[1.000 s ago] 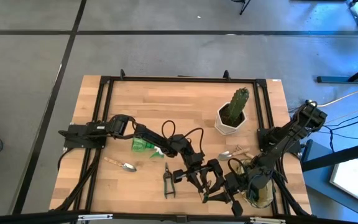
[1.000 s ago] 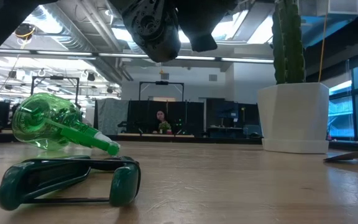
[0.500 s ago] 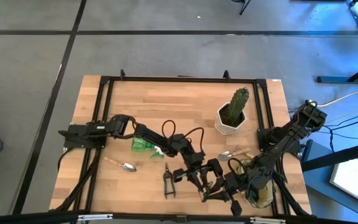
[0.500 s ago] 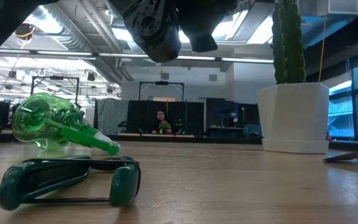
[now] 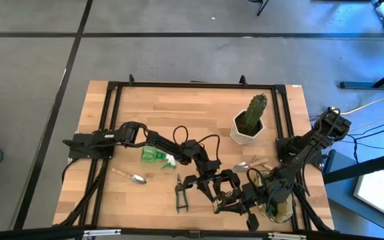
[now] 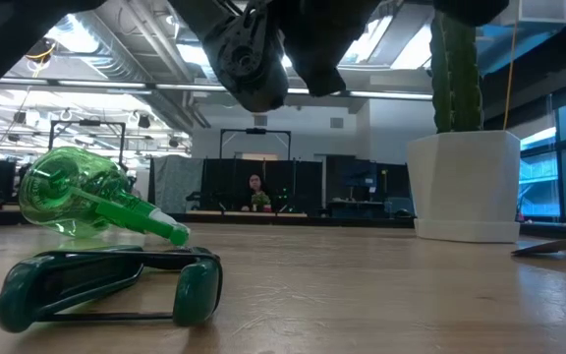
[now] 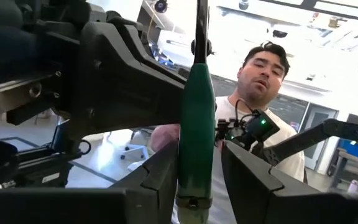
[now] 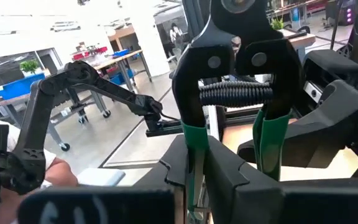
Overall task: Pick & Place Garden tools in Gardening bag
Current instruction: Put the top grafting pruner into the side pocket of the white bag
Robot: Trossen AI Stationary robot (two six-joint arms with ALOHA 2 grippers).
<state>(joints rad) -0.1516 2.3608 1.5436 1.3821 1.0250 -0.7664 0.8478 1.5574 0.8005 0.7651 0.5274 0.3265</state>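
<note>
Setting: we find a wooden tabletop [image 5: 165,107] inside a black frame, on a grey floor; the low view looks into a workshop hall where a person [image 6: 254,187] sits far behind.
Left arm: it reaches from the left edge across the middle to the near centre, meeting the right arm there.
Left end effector [image 7: 199,155]: one green handle of the held shears [image 7: 194,124] stands upright right at it; we cannot tell whether it is clenched on that handle or released.
Right arm: it comes in from the right edge and bends toward the near centre.
Right end effector [image 8: 197,155]: clenched, grasping the held shears by one green handle; the black blades and coil spring rise above it and the second handle hangs free beside it.
Loose shears [image 5: 180,193]: flat on the tabletop, just left of where the arms meet.
Spray bottle [image 5: 155,155]: green, lying on its side under the left arm, behind the loose shears in the low view.
Left trowel [image 5: 131,177]: flat on the wood near the left side, apart from the bottle.
Right trowel [image 5: 249,163]: flat, in front of the pot.
Bag [image 5: 282,212]: olive, at the near right corner, largely hidden under the right arm.
Cactus [image 5: 255,107]: upright in a white pot [image 5: 244,137], right of centre.
Bystander: a second person [image 7: 260,81] shows close beyond the tabletop in the left wrist view.
</note>
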